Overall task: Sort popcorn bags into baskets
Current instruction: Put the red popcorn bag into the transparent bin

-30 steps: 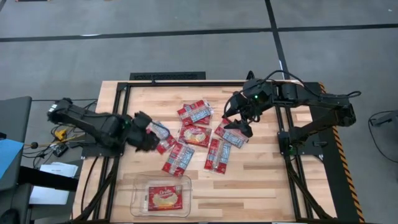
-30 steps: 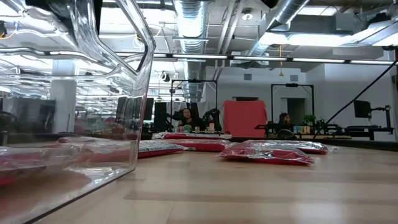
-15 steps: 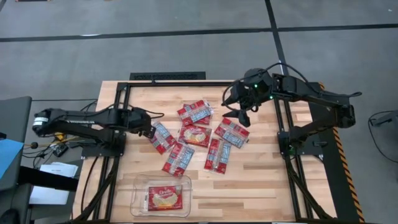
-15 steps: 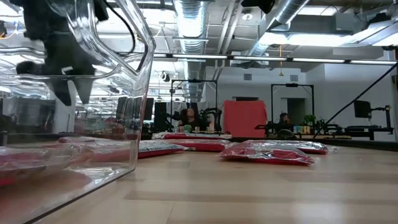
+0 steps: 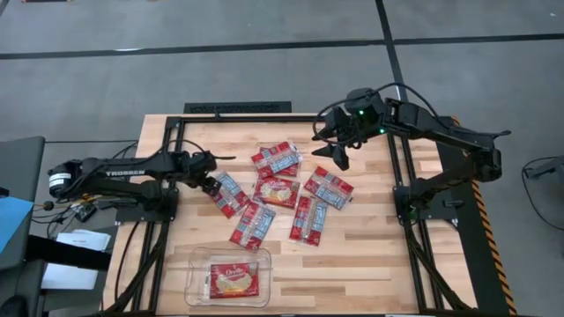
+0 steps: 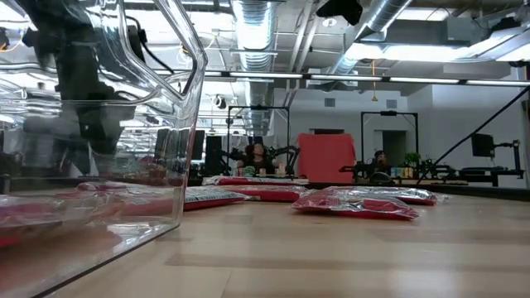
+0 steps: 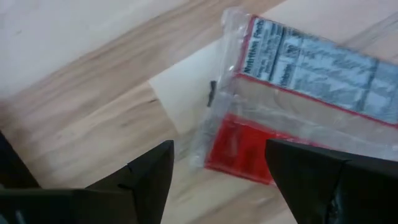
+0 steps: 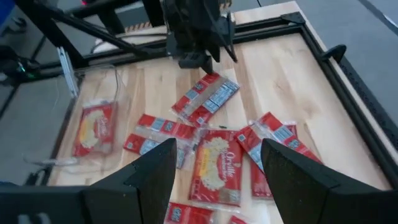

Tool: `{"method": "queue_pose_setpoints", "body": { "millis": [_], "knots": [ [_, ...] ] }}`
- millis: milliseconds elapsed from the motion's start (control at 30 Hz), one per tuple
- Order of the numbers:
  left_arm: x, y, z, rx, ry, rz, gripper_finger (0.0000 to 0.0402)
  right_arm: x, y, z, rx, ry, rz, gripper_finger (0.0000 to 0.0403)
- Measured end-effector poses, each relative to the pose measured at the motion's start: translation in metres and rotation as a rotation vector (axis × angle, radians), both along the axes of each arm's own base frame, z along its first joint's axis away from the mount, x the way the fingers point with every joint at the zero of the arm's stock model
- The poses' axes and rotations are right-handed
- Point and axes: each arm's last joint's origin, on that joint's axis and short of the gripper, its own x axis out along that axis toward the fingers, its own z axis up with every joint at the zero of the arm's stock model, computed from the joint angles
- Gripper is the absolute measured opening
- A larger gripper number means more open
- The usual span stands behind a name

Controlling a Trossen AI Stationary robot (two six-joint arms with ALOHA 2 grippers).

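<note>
The left pincer [image 5: 209,180] hangs low over the counter [image 5: 370,255], fingers spread and grasping nothing, just off the left end of the leftmost bag [image 5: 228,195]; the left wrist view shows that bag's [image 7: 292,106] clear sealed edge and nutrition panel between the two dark fingers [image 7: 146,177]; its long axis runs diagonally, from the pincer down toward the tub.

The tub [image 5: 228,276] sits at the counter's near edge, below the cluster and left of centre; one bag [image 5: 234,279] lies flat inside, popcorn picture up, long axis along the tub's length.

Taking the picture-side bag [image 5: 277,191] at the cluster's middle as the landmark: it lies face up, roughly crosswise; above it a bag [image 5: 277,159] lies tilted, panel side up; below and to its left a bag [image 5: 253,224] points steeply toward the tub; below and to its right another [image 5: 309,218] runs nearly upright; to its right a bag [image 5: 328,187] slants the other way.

The right pincer [image 5: 339,155] hovers above that rightmost bag, raised off the counter, fingers spread and empty; the right wrist view looks down between them on most of the cluster [image 8: 217,158] and the tub [image 8: 93,124].
</note>
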Motion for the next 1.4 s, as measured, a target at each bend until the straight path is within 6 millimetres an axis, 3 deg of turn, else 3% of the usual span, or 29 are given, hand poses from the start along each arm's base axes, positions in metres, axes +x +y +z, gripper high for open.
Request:
{"method": "queue_pose_setpoints", "body": {
  "millis": [367, 567, 800, 1067, 1267, 1400],
  "knots": [
    [-0.011, 0.015, -0.029, -0.102, -0.124, -0.01, 0.0241, 0.015, 0.001, -0.005, 0.022, -0.015, 0.001, 0.026],
    [-0.011, 0.016, -0.031, -0.138, -0.161, -0.067, 0.0227, 0.015, 0.001, -0.007, 0.019, -0.006, 0.005, 0.026],
    [-0.009, 0.015, -0.045, -0.191, -0.217, -0.066, 0.0155, 0.017, 0.0, -0.005, 0.01, -0.03, 0.005, 0.026],
    [-0.006, 0.015, -0.049, -0.212, -0.238, -0.109, 0.0015, 0.016, -0.001, -0.005, 0.007, -0.029, 0.002, 0.026],
    [-0.004, 0.016, -0.048, -0.231, -0.232, -0.069, 0.0001, 0.016, -0.001, -0.005, 0.004, -0.023, 0.005, 0.026],
    [0.005, 0.018, -0.028, -0.215, -0.261, -0.076, 0.0, 0.016, -0.001, -0.005, -0.005, -0.022, 0.01, 0.026]
  ]
}}
